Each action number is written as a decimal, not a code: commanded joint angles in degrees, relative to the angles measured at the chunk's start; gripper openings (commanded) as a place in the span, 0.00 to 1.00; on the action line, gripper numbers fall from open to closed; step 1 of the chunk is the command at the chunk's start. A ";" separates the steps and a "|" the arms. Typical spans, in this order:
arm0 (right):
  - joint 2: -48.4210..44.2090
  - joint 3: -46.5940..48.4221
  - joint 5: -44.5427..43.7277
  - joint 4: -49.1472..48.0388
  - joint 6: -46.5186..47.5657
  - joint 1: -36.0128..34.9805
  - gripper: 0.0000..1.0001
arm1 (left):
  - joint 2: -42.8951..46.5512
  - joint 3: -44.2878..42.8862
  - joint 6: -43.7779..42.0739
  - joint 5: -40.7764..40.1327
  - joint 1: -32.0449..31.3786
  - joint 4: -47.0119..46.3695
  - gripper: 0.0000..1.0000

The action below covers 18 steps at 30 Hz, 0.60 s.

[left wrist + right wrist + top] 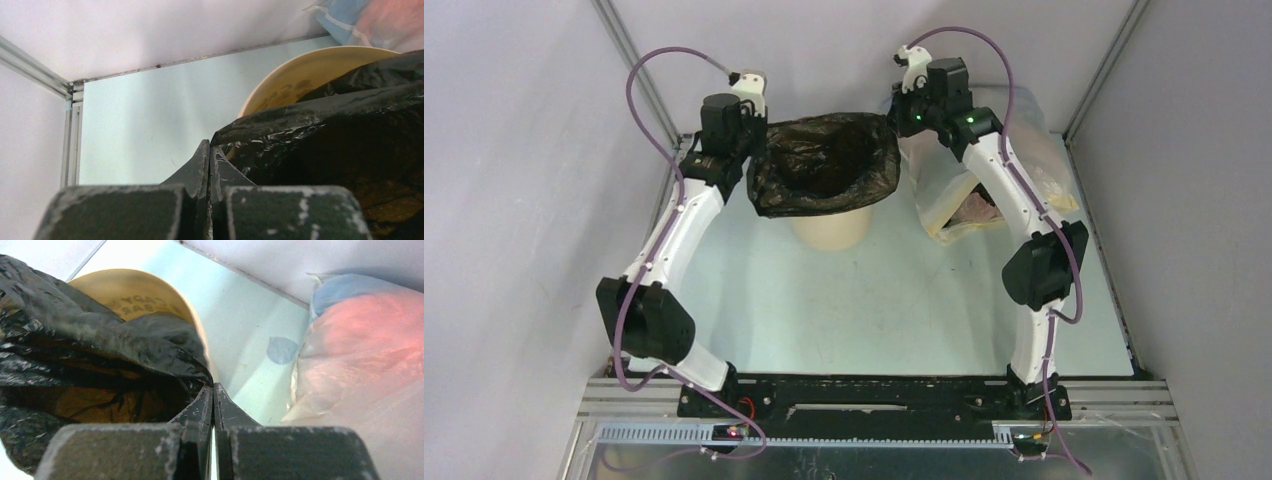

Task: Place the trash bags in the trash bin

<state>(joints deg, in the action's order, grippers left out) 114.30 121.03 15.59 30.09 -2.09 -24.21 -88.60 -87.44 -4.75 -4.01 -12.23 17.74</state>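
Observation:
The glossy black trash bag [824, 165] hangs stretched wide open over the round tan trash bin [832, 230], its mouth spread between both arms. My left gripper [759, 150] is shut on the bag's left rim. In the left wrist view the jaws of the left gripper [209, 145] are pressed together where the bag's [340, 150] edge begins, with the bin [290, 82] behind. My right gripper [896, 130] is shut on the right rim. In the right wrist view the bag [75, 340] runs into the tips of the right gripper [213, 386], beside the bin [135, 292].
A large translucent whitish bag [969, 215] with pinkish contents lies right of the bin, under the right arm, and fills the right of the right wrist view [370, 355]. Enclosure walls and metal frame rails [70, 125] stand close behind and left.

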 commanded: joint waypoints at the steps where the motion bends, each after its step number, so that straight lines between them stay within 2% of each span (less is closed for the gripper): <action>1: 1.87 3.34 2.16 -2.74 -4.29 1.53 0.00 | -1.40 -2.28 2.53 0.00 2.28 -0.33 0.00; 18: 10.15 10.10 6.66 -5.45 -10.36 4.93 0.00 | -9.50 -7.19 4.00 5.63 4.40 -4.27 0.03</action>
<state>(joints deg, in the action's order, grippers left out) 123.15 127.26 20.12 28.03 -10.83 -19.88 -96.75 -90.52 -1.72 -0.95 -8.54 16.97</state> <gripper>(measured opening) 0.007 0.023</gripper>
